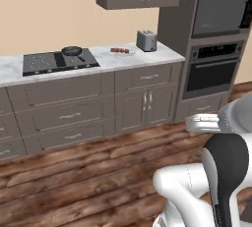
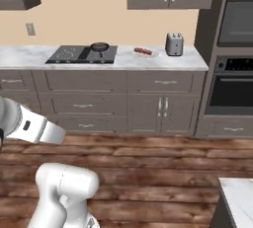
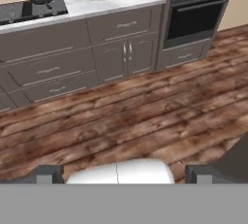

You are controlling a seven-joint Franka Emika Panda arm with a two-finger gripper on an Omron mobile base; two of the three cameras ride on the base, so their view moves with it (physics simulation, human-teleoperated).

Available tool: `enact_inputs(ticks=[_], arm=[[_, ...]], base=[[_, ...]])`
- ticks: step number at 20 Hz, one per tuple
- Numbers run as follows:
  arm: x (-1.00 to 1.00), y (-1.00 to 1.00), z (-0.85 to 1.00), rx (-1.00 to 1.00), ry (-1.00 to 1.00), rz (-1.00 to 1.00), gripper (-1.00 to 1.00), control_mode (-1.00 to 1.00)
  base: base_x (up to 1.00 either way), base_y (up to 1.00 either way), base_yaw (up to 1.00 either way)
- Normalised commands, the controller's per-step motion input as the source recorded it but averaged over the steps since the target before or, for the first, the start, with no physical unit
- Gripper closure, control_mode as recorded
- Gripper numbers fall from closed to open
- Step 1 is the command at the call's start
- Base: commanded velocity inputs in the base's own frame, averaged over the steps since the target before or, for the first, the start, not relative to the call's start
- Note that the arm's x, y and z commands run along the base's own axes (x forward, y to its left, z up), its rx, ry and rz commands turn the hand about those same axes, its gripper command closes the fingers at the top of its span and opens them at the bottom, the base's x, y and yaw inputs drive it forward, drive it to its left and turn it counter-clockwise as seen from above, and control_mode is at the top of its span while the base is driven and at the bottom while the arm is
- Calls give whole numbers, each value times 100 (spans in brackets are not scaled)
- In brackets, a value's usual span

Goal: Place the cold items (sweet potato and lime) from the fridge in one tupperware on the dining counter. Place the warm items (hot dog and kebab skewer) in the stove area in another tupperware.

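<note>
The pincer stands wide and empty, well back over the wooden floor. The kebab skewer lies on a plate on the stove area bench, near the toaster (small, thin). A hasty approach risks nudging it off the plate.

Across the room, a black flat cooktop sits in the pale marble countertop, and just right of it lies a thin reddish-brown kebab skewer.
</note>
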Motion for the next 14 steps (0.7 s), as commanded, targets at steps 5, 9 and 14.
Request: enact_inputs(ticks=[5, 9, 14], arm=[[0, 0, 0, 0, 0, 0, -100, 100], [0, 0, 0, 0, 0, 0, -100, 100], [0, 0, 0, 0, 0, 0, -100, 100]], base=[[100, -4, 0], [100, -16, 0], [100, -28, 0]])
